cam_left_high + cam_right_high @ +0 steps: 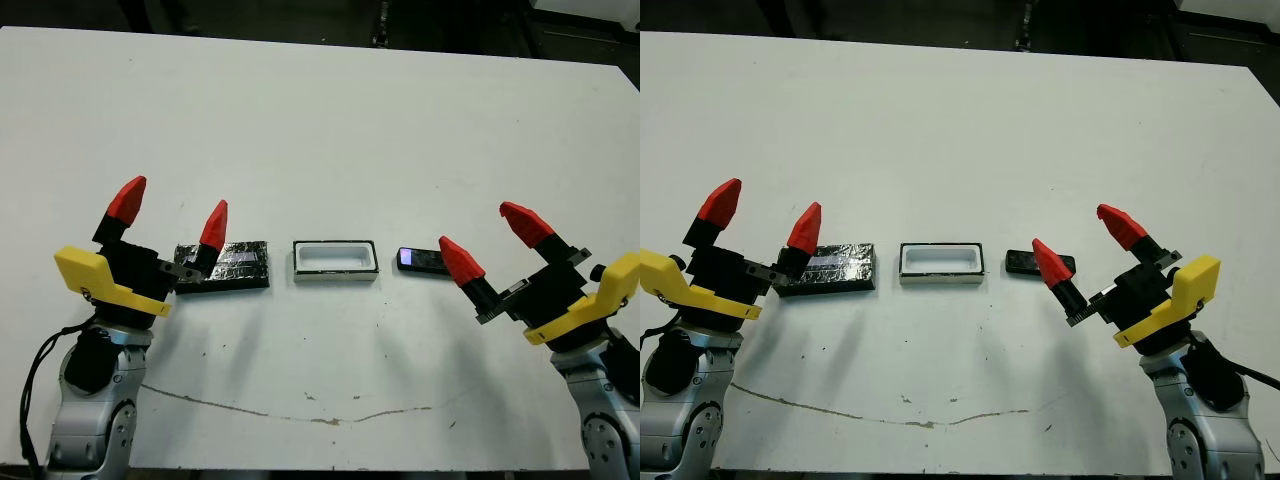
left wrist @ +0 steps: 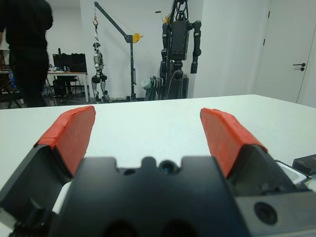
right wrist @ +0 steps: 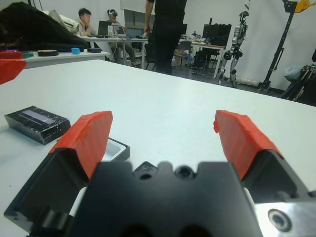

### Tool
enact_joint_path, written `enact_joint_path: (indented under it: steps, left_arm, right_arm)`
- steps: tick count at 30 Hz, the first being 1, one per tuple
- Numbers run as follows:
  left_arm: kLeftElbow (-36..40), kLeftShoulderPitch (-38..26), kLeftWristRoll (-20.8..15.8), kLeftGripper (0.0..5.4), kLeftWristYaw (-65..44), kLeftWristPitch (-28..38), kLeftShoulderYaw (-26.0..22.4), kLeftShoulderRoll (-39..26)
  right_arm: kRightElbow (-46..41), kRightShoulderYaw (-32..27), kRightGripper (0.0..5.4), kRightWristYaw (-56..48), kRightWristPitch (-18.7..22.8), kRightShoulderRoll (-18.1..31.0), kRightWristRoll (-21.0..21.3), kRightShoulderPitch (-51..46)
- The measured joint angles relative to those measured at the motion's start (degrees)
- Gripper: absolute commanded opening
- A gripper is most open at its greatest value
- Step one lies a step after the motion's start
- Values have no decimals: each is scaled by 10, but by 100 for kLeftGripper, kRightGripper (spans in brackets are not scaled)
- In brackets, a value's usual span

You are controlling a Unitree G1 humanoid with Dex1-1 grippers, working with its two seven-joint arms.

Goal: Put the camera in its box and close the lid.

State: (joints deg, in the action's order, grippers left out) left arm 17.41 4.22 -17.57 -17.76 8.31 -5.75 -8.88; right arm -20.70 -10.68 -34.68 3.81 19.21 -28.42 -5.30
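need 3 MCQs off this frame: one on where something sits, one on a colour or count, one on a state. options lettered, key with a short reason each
1. What sits between the lid and the camera on the table?
A. the box
B. a mug
C. nothing

2. What colour is the inside of the box?
A. red
B. white
C. yellow

3. What state is the box in?
A. closed with the lid on
B. open with the camera inside
C. open and empty

Key:
1 A: the box lies in the middle of the row, the lid on its left and the camera on its right.
2 B: its hollow is white within a thin black rim.
3 C: the lid lies flat on the table by the open left gripper, the camera lies by the open right gripper, and the box holds nothing.
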Motion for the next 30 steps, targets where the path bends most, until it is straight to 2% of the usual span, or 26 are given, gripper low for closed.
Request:
enact_joint_path:
  steps: [2, 7, 10, 13, 22, 25, 30]
  left_arm:
    - [0, 1, 0, 540, 0, 0, 1, 0]
    - [0, 2, 0, 540, 2, 0, 1, 0]
    - [0, 3, 1, 540, 4, 1, 1, 1]
    - [0, 2, 1, 540, 7, 0, 2, 3]
    - [-2, -1, 0, 540, 11, 1, 3, 4]
    - [-2, -2, 0, 540, 11, 0, 3, 4]
    - [-3, -3, 0, 540, 12, 0, 3, 4]
  right_arm:
    - [16, -13, 538, -18, 0, 25, -1, 16]
    - [78, -32, 538, -87, 8, 142, 22, 101]
    - [136, -18, 538, -150, 13, 201, 35, 168]
    - [193, 11, 538, -211, 13, 235, 53, 230]
    - [302, 132, 538, -358, 14, 264, 134, 361]
    - [325, 173, 538, -404, 37, 263, 142, 393]
    - [388, 225, 538, -468, 50, 249, 163, 431]
